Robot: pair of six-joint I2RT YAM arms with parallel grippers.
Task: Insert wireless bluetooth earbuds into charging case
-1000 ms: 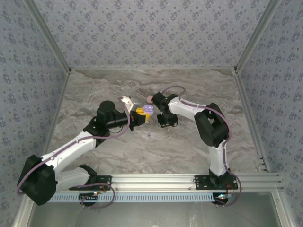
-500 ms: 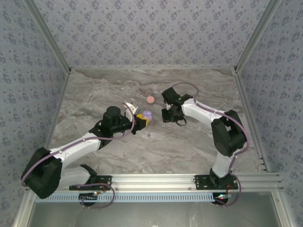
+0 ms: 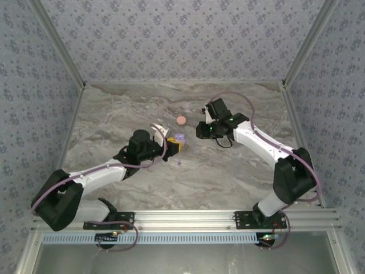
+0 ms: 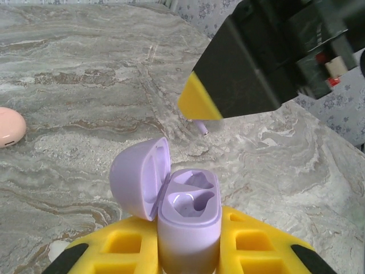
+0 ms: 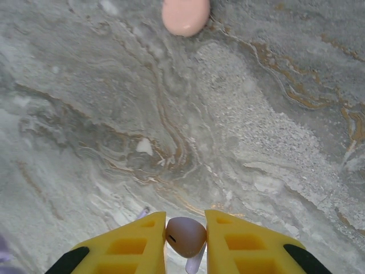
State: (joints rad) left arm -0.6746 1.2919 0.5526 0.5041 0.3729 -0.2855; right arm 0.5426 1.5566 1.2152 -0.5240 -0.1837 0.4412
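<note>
- My left gripper (image 4: 188,242) is closed on the body of the lilac charging case (image 4: 189,220). The case stands upright between my fingers with its lid (image 4: 140,177) swung open to the left.
- My right gripper (image 5: 186,231) is closed almost fully on one earbud (image 5: 183,237), pinched by its bulb with the stem pointing down. It hovers beyond and to the right of the case, apart from it.
- Risk: slip. My grip covers only a small rounded surface. A knock on the case rim could roll the earbud out from between my fingers.
- Risk: wrong orientation. The sockets are shaped. If the stem does not line up with its socket, the earbud will sit proud or jam.
- Risk: lid strike. An approach from the left side of the case could meet the open lid and tip it shut.
- Risk: case shift. Downward pressure from my right gripper could tilt the case in my left fingers.
- Risk: wrong target. The salmon-pink disc (image 5: 185,14) lies on the table (image 5: 274,114) well ahead of my right fingers. It is not the receiver.
- A tiny lilac bit (image 3: 179,164) lies on the table near my left gripper. It is too small to identify.
</note>
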